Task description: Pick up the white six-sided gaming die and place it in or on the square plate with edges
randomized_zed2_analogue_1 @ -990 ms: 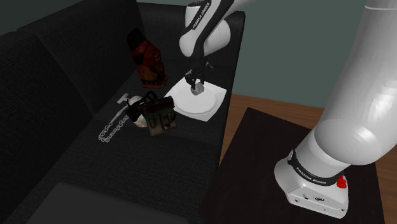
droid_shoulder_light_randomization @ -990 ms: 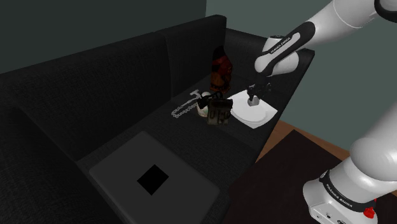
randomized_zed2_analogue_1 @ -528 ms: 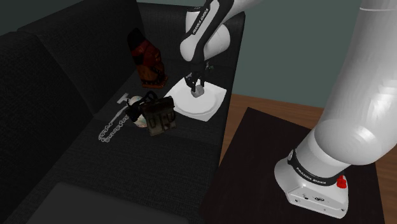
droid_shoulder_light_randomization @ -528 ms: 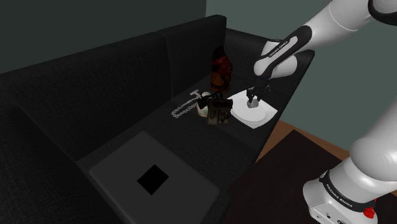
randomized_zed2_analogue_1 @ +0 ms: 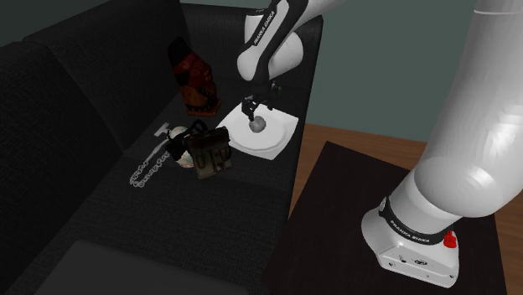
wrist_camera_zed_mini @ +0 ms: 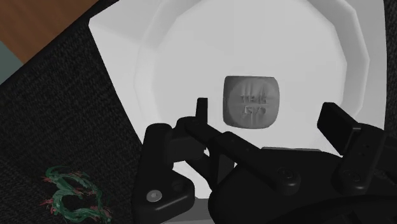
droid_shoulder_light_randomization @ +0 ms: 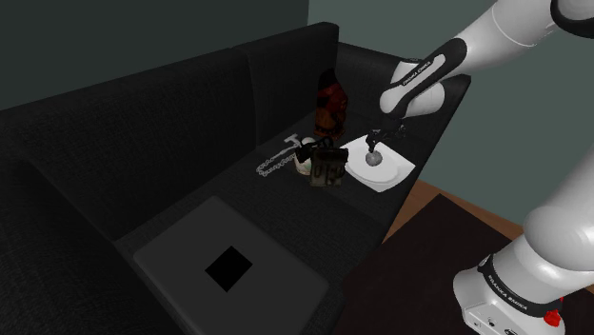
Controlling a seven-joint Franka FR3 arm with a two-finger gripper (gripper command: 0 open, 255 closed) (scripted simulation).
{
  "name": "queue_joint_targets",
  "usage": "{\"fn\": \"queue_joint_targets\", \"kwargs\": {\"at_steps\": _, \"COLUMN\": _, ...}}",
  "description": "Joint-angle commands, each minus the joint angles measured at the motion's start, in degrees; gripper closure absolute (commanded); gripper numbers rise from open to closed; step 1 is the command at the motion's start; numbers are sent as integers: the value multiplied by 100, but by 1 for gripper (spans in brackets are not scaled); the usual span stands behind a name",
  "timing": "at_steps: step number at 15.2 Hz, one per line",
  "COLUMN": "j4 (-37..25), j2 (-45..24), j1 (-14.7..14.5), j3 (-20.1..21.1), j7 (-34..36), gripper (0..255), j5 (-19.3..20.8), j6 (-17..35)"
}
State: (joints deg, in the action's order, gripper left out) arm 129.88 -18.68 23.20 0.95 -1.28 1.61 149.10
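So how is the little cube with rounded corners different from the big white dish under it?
The grey rounded die is small and blocky; the white square plate is wide and shallow. The die lies inside the plate; the plate rests on the black sofa. The plate is plain; the die has lettering on it.

Three downward views, plate (droid_shoulder_light_randomization: 394,174) in common

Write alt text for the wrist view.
A grey die lies in the round well of a white square plate, between the black fingers of the open gripper, which do not touch it. The plate rests on a dark sofa cushion.
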Motion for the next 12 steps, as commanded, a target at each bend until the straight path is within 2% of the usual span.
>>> {"fn": "queue_joint_targets", "kwargs": {"at_steps": 1, "j4": 5, "j2": 171, "j1": 3, "j3": 6, "j7": -7, "gripper": 0, "j5": -9, "j6": -166}}
{"fn": "queue_joint_targets", "kwargs": {"at_steps": 4, "j4": -21, "j2": 623, "j1": 8, "j3": 18, "j7": -24, "gripper": 0, "j5": -34, "j6": -643}}
{"fn": "queue_joint_targets", "kwargs": {"at_steps": 12, "j4": -21, "j2": 623, "j1": 8, "j3": 19, "j7": -24, "gripper": 0, "j5": -34, "j6": -643}}
